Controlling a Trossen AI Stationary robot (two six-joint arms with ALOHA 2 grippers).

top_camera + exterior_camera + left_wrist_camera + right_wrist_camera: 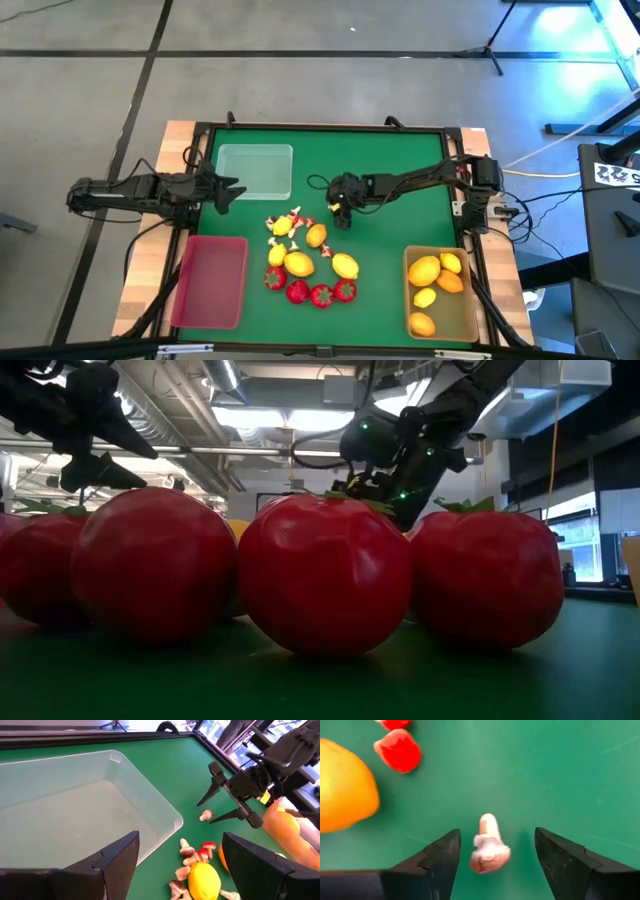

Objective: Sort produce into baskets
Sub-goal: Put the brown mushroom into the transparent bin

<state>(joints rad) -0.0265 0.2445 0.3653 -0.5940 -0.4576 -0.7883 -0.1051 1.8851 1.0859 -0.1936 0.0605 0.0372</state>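
My right gripper [340, 212] is open, pointing down at the green mat just right of the produce pile. A small white bit [489, 845] lies on the mat between its fingers, touching neither; it also shows in the left wrist view [205, 815]. The pile holds yellow lemons [298, 263], an orange fruit [316, 235], red tomatoes [297, 291] and white-and-red bits [285, 222]. My left gripper [225, 190] is open and empty beside the left wall of the clear tray [255, 170]. The red tray [210, 280] lies near left, and the tan tray [468, 315] near right.
The tan tray holds lemons [424, 270] and an orange piece [450, 282]. The clear tray [75, 805] and the red tray hold nothing. A raised dark frame [330, 128] borders the green mat. In the low view the tomatoes [325, 575] fill the foreground.
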